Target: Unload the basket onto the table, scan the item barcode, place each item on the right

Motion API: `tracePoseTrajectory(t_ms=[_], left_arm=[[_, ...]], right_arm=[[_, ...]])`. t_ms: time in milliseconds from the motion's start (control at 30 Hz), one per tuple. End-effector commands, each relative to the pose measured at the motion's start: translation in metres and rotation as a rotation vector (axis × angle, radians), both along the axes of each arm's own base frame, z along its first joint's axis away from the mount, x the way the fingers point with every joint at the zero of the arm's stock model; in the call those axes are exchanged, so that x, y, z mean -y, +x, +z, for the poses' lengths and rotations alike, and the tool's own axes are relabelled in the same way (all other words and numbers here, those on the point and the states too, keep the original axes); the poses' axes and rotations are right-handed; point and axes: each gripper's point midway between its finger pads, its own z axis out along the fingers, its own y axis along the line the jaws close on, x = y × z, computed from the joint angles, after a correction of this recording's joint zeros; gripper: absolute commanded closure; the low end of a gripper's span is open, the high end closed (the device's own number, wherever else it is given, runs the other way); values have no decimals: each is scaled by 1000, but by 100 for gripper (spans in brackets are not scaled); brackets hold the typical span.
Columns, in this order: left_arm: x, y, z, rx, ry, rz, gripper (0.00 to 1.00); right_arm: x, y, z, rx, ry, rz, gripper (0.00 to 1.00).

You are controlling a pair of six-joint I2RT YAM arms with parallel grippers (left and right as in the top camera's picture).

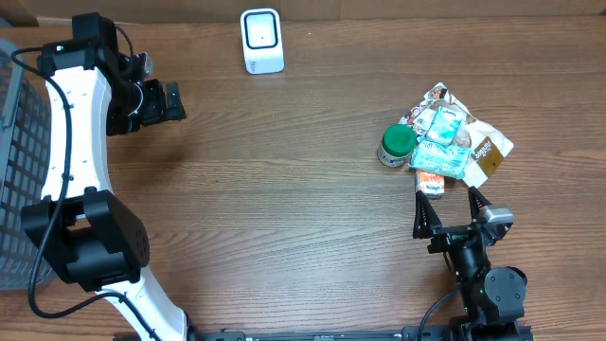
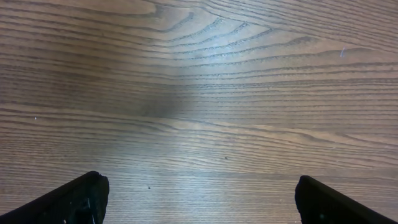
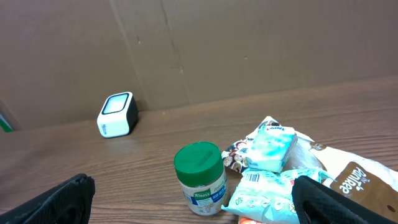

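The wooden table (image 1: 284, 189) carries everything, with a grey mesh basket (image 1: 11, 142) at its left edge. The left pincer (image 1: 176, 102) hangs over bare wood at the far left, jaws spread wide and empty, well apart from the goods. On the right lies the heap of packets (image 1: 459, 142), soft foil and plastic pouches overlapping. Just on its near side the right pincer (image 1: 448, 205) points at it, likewise wide open and holding nothing. The white scanner (image 1: 261, 41) stands at the table's far edge, well apart from the heap. The green-lidded jar (image 1: 397, 145) stands upright against the heap's left side. I judge the jar light, stiff and smooth, best gripped across its body below the lid. The pouches would crumple and slip, so take one by a sealed edge.
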Motion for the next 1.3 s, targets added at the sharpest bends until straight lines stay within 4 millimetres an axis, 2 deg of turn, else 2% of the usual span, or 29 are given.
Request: tracePoseTrajectory(t_ms=[0, 600, 733, 867, 1067, 1167, 1267], left_arm=[[0, 2, 15, 45, 18, -20, 0], [0, 3, 15, 45, 18, -21, 1], [6, 2, 25, 69, 22, -33, 0], [20, -4, 57, 149, 35, -64, 0], [57, -34, 130, 341, 54, -147, 0], [76, -61, 143, 379, 50, -196, 0], [86, -94, 137, 369, 43, -227, 0]], right_arm=[[1, 0, -2, 4, 3, -5, 0], [1, 0, -2, 4, 3, -5, 0], [1, 0, -2, 4, 3, -5, 0], [1, 0, -2, 4, 3, -5, 0], [1, 0, -2, 4, 3, -5, 0], [1, 0, -2, 4, 3, -5, 0], [1, 0, -2, 4, 3, -5, 0]])
